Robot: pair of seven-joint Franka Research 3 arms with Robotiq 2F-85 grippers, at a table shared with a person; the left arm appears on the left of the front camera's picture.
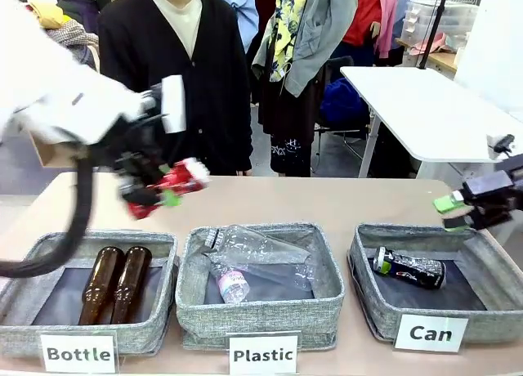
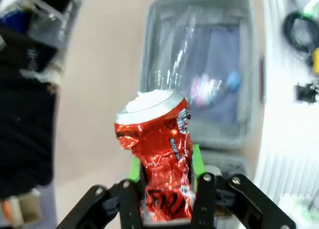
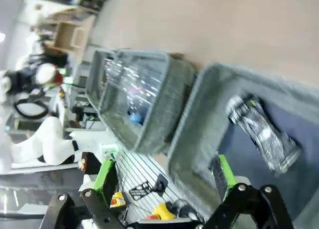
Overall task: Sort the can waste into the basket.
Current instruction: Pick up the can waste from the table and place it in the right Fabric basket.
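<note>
From the front, the left gripper (image 1: 155, 192) grasps the crushed red can (image 1: 176, 182) above the table, its long axis tilted up to the right; the black can (image 1: 409, 268) lies crosswise in the basket (image 1: 368, 290) labelled "Can". The left wrist view shows the can's silver top pointing away. In the right wrist view, the right gripper (image 3: 164, 181) hangs released over the basket.

Two cans, one red (image 1: 176, 182), one black (image 1: 409, 268), two brown bottles (image 1: 114, 284), three grey baskets (image 1: 189, 278), clear plastic bottles (image 1: 245, 261), uncounted.

A tan table (image 1: 327, 200) carries three grey baskets: Bottle (image 1: 24, 266), Plastic (image 1: 327, 270), Can (image 1: 359, 266).
</note>
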